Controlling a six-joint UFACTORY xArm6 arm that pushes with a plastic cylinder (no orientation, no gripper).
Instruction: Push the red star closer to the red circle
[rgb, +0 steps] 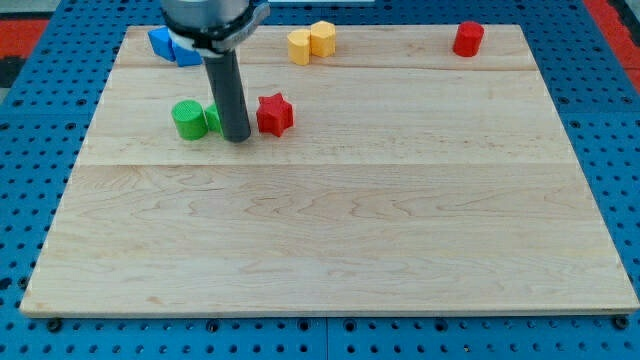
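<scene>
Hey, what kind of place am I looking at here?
Probably a robotics lab bench, not a home or workshop. A pale wooden board lies on a blue perforated base, small coloured blocks such as the red star sit on it, and my tip rests just left of that star.

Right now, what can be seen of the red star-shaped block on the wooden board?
The red star-shaped block is a small, chunky, matte piece, plastic by its look, with blunt points and a flat top. It lies flat on the pale wooden board, in the view's upper left. My tip stands just to its left; whether they touch cannot be told. The red round block sits far off, toward the view's top right.
</scene>
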